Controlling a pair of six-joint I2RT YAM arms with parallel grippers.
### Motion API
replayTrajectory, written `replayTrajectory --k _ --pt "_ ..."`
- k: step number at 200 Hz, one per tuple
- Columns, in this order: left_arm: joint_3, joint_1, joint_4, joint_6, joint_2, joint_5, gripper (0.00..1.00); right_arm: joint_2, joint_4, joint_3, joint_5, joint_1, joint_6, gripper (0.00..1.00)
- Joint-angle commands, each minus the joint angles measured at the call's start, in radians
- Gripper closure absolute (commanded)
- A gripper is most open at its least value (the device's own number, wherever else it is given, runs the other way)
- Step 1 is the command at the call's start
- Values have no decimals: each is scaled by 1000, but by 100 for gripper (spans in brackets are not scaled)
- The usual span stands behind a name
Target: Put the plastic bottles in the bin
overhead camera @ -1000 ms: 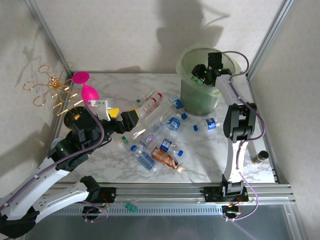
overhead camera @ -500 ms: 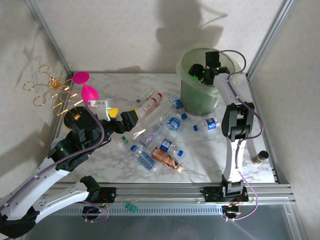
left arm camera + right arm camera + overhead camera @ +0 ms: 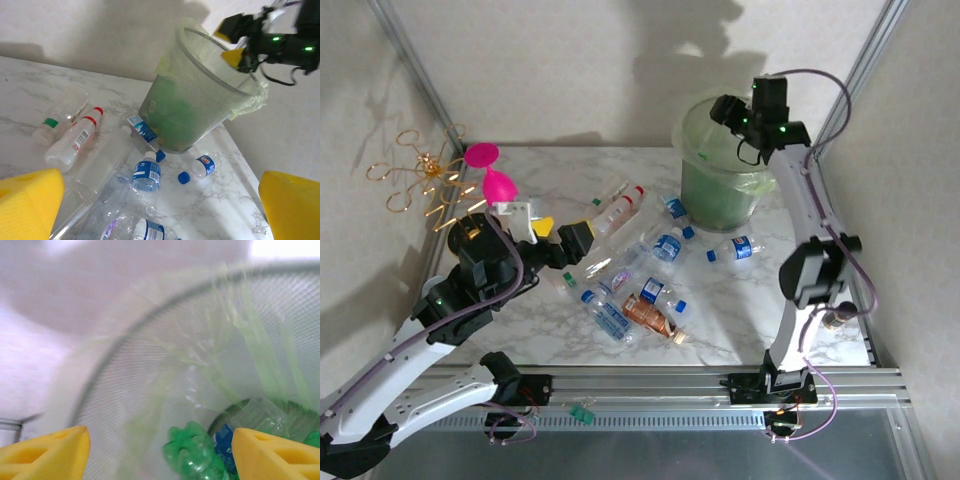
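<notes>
On the table [image 3: 740, 330] we've got the bin [image 3: 715, 200] at approx 1 o'clock, w/ a few binned bottles [image 3: 196, 456] inside. The loose bottles [image 3: 650, 312] lie scattered mid-table, at the bin's 7-8 o'clock. A lone bottle [image 3: 738, 248] sits at the bin's 6 o'clock. Goblet [image 3: 498, 186] & wire stand [image 3: 418, 178] are at 10 o'clock, stand left of goblet. L gripper [image 3: 572, 222] is at the scatter's 10 o'clock, R gripper [image 3: 745, 118] above the bin's far rim
</notes>
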Motion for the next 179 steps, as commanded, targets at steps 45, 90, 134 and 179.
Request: replayTrajectory --k 45,90,134,179 --pt "-44 -7 -7 -55 -23 6 0 -405 175 -458 -48 103 -33 27" --pt "-72 -6 -16 -116 -20 11 0 -608 194 -724 -58 193 -79 28" --pt "-78 -7 -14 -154 28 10 0 -705 165 -899 18 251 -112 28" --pt "-96 -6 15 -168 56 12 0 -761 265 -1105 80 215 41 28"
